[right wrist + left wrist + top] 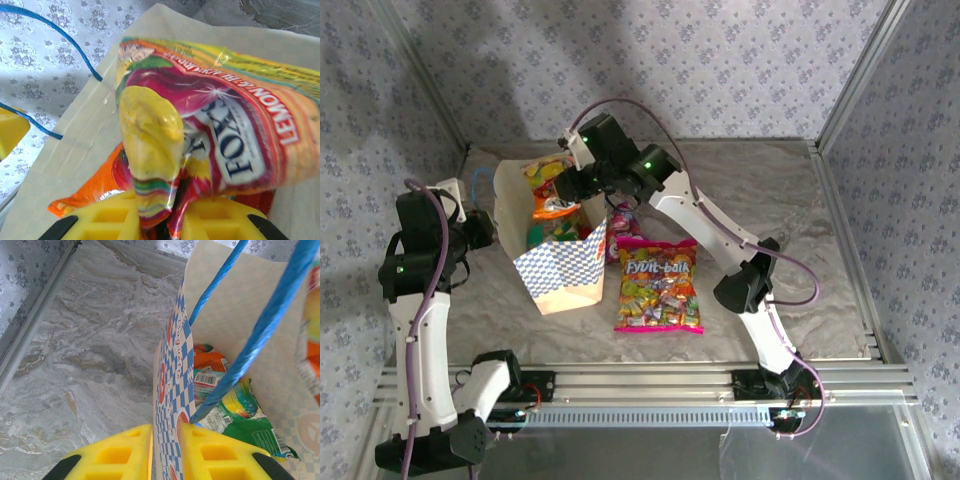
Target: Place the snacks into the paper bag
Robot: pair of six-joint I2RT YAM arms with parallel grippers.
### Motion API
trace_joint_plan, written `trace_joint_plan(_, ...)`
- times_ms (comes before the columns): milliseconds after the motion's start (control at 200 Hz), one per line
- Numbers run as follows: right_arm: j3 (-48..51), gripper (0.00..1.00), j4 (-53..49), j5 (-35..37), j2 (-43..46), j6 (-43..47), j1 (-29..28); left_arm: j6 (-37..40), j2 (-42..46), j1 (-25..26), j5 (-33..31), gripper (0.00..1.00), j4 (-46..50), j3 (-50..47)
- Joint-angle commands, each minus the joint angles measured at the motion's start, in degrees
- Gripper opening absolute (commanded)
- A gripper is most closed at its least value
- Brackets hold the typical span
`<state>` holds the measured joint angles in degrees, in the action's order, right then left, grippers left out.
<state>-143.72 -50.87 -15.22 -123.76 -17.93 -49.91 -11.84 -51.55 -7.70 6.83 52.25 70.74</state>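
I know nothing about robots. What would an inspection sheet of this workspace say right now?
Surface: marbled table, no spills seen.
Job's things: paper bag open, green packet and others inside; large pink packet and a smaller pinkish packet outside.
Clutter: nothing seen.
Grippers: left gripper pinches the bag's wall; right gripper clamps a red-yellow packet at the bag's mouth.
Cables: purple cables run along both arms.
Surroundings: patterned walls, metal frame.

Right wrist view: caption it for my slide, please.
Right gripper pinching a glossy red-and-yellow candy packet over the open tan paper bag.
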Motion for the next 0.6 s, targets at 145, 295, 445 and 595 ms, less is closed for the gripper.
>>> trace_joint_plan(145, -2.44, 0.22, 1.52, 1.10, 0.06, 1.60, -0.63, 1.00, -0.18, 0.30, 1.12, 0.22, -1.64, 0.18)
trace_joint_plan(295, -2.44, 0.20, 1.98, 1.80, -0.41, 0.61, -0.76, 1.33, 0.04, 0.30, 1.08, 0.22, -1.49, 0.12)
trace_joint_plan(445, -2.44, 0.17, 3.34, 3.12, -1.08, -1.34, -0.65, 1.31, 0.04, 0.29, 1.06, 0.22, -1.62, -0.13)
trace_joint_plan(595, -2.61, 0.16, 5.94, 4.06, -2.21, -3.08, -0.54, 1.44, 0.02, 0.24, 1.18, 0.22, -1.91, -0.53)
